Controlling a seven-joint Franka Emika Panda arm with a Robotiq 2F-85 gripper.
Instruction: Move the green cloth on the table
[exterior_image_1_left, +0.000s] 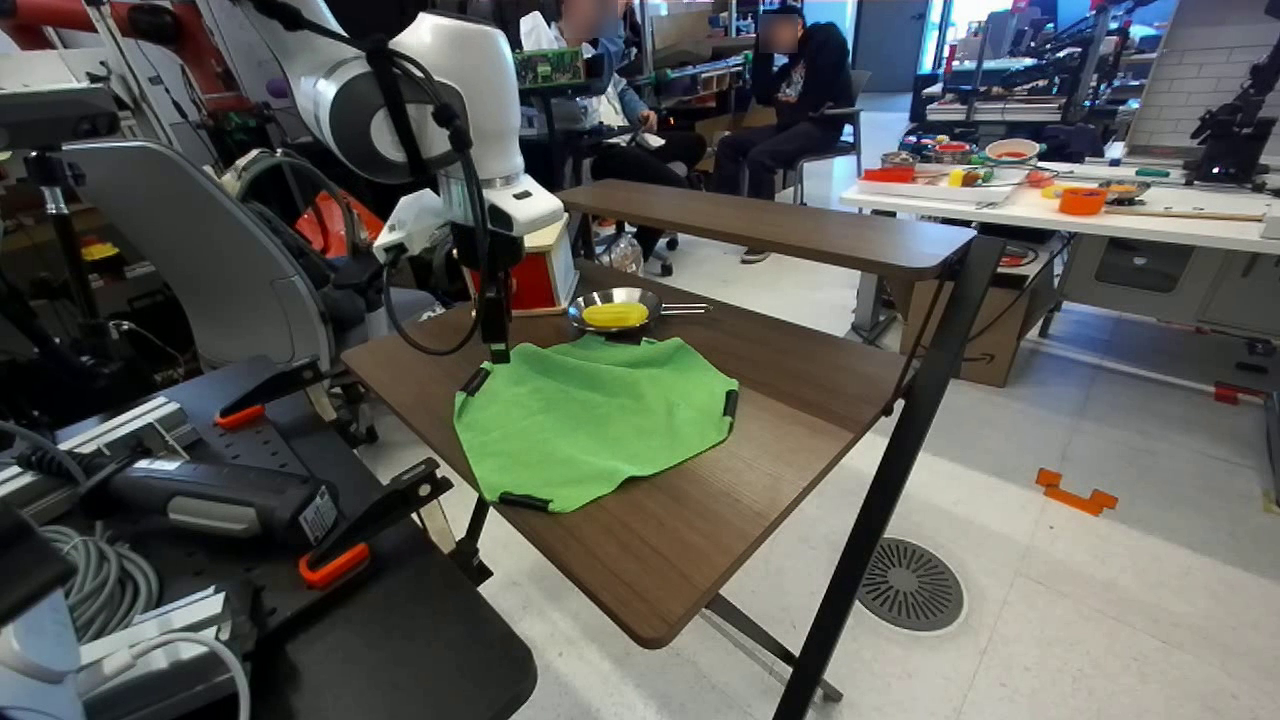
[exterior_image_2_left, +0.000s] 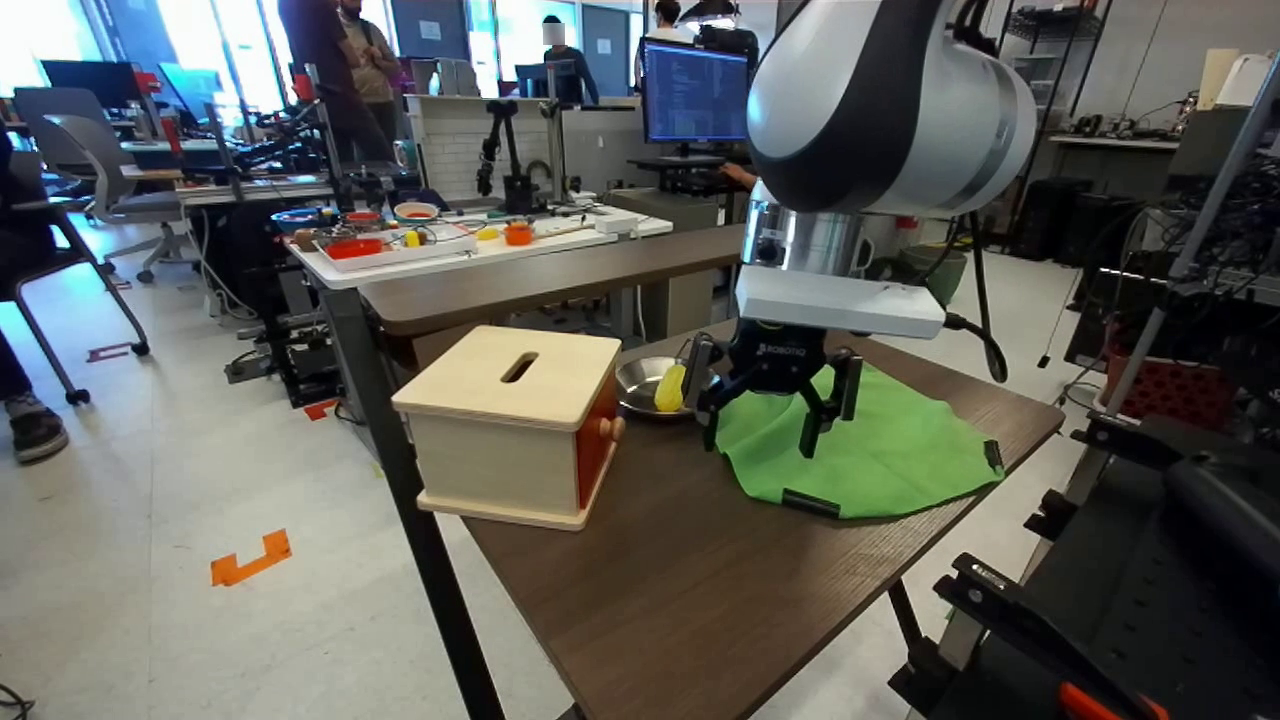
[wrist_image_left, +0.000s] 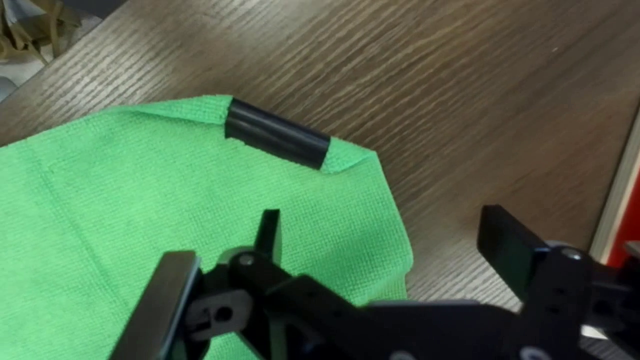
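Observation:
The green cloth (exterior_image_1_left: 600, 420) lies rumpled on the dark brown table (exterior_image_1_left: 700, 550); it also shows in an exterior view (exterior_image_2_left: 890, 450) and in the wrist view (wrist_image_left: 150, 195). Black clips (wrist_image_left: 277, 134) sit along its edges. My gripper (exterior_image_2_left: 760, 445) is open and empty above the cloth's edge on the box side. In the wrist view the gripper's (wrist_image_left: 381, 212) left finger is over the cloth and its right finger is over bare table (wrist_image_left: 440, 125). The cloth's edge runs between the fingers. Whether a fingertip touches the cloth cannot be told.
A wooden box (exterior_image_2_left: 500, 450) with a red side stands beside the gripper. A metal pan (exterior_image_2_left: 633, 378) holding a yellow object (exterior_image_2_left: 670, 388) stands behind the cloth. The raised shelf (exterior_image_1_left: 780, 225) runs along one side of the table. A black equipment cart (exterior_image_1_left: 420, 630) stands close by.

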